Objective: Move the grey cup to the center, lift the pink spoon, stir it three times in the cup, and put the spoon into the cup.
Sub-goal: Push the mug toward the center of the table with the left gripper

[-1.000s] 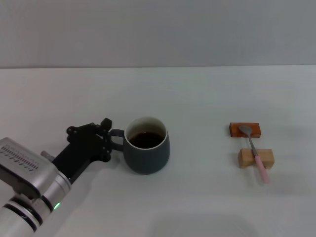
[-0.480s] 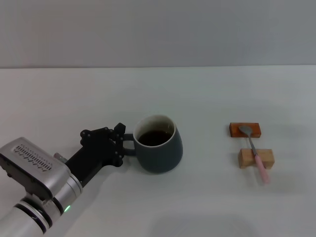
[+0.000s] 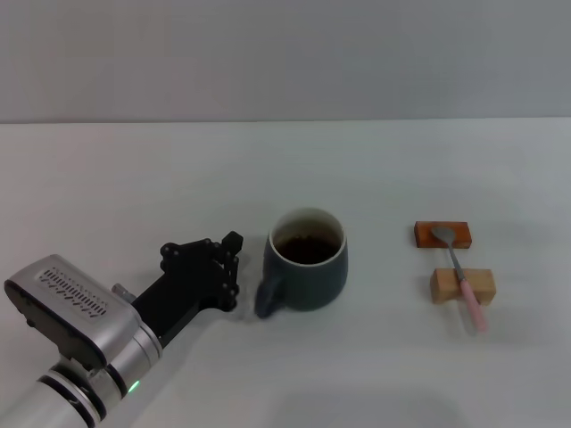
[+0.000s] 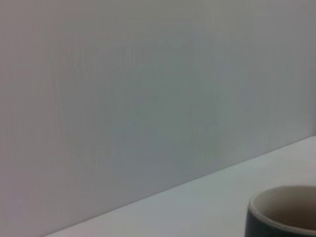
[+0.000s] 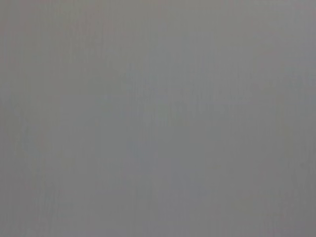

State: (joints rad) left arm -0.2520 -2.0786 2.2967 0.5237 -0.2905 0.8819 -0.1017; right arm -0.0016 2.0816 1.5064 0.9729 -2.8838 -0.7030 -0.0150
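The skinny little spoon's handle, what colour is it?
Pale pink, on the slim metal-bowled spoon; the head view shows it best.

Obscured and cut-off items at this moment

Left wrist view: only a rim section of the grey cup (image 4: 284, 210) shows, the rest cut off by the picture's edge. Head view: the left gripper (image 3: 234, 267) sits just left of the cup; its fingertip spacing cannot be made out against the dark body. The left arm (image 3: 76, 339) runs off the near-left edge. Right wrist view: uniform grey, nothing identifiable.
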